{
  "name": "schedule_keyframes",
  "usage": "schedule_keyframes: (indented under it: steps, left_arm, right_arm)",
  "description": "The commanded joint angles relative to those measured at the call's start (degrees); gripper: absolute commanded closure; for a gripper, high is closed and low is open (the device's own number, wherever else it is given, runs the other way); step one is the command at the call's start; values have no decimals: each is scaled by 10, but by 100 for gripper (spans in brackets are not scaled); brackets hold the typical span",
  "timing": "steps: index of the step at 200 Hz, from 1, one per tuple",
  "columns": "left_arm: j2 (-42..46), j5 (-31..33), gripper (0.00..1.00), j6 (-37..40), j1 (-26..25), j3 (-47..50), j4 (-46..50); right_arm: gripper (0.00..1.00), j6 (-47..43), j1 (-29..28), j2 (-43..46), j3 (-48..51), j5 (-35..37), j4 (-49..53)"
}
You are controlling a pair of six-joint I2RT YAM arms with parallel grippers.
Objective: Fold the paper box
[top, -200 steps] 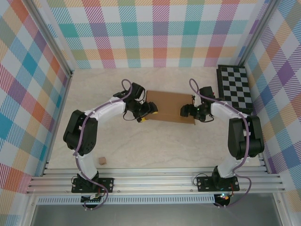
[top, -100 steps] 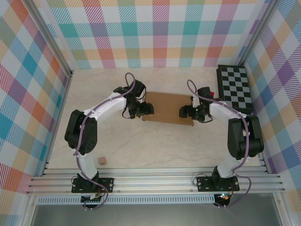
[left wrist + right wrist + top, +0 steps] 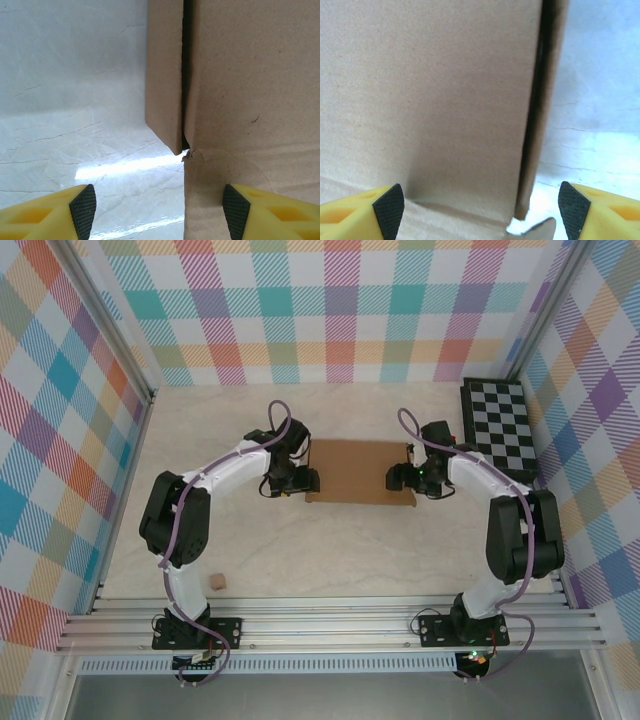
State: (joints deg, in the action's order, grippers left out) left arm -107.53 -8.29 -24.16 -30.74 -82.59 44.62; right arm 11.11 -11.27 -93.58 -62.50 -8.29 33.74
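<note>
The paper box (image 3: pixel 355 470) is a flat brown cardboard piece lying mid-table between the two arms. My left gripper (image 3: pixel 300 482) is at its left edge and stands open. In the left wrist view the left gripper (image 3: pixel 159 207) straddles that edge: the cardboard (image 3: pixel 250 100) runs under the right fingertip (image 3: pixel 235 205), and a narrow side flap (image 3: pixel 162 75) lies beside a dark slit. My right gripper (image 3: pixel 395 478) is at the box's right edge, also open. In the right wrist view the right gripper (image 3: pixel 480 207) spans the brown panel (image 3: pixel 445 100) and a thin raised side flap (image 3: pixel 547 100).
A black-and-white checkered board (image 3: pixel 500 435) lies at the back right, close to the right arm. A tiny tan cube (image 3: pixel 216 582) sits near the front left. Plaid walls close in the pale table on three sides, and a metal rail (image 3: pixel 330 620) runs along the near edge.
My left gripper has shifted slightly to the left and turned, so its yellow fingers no longer show from above. The right gripper has barely moved.
</note>
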Motion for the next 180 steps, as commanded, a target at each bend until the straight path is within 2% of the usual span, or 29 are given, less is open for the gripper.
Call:
schedule_keyframes:
  steps: [1, 22, 68, 113, 142, 164, 180]
  left_arm:
    - [3, 14, 30, 10, -8, 16, 2]
    - [5, 12, 28, 6, -8, 21, -3]
    - [7, -12, 25, -7, -7, 19, -11]
    - [29, -32, 22, -21, -9, 20, -14]
    - [87, -24, 19, -15, -11, 66, -35]
    - [160, -24, 21, 40, -26, 136, -87]
    - [213, 36, 23, 93, -51, 200, -131]
  right_arm:
    - [17, -20, -2, 21, -14, 37, 52]
    - [17, -22, -2, 35, -11, 29, 65]
    - [18, 23, -2, 55, 11, -95, 58]
    - [19, -1, -2, 69, 19, -76, 91]
    - [18, -14, -2, 82, 41, -41, 90]
    - [18, -9, -2, 83, 48, -43, 77]
    - [18, -4, -2, 87, 51, -45, 62]
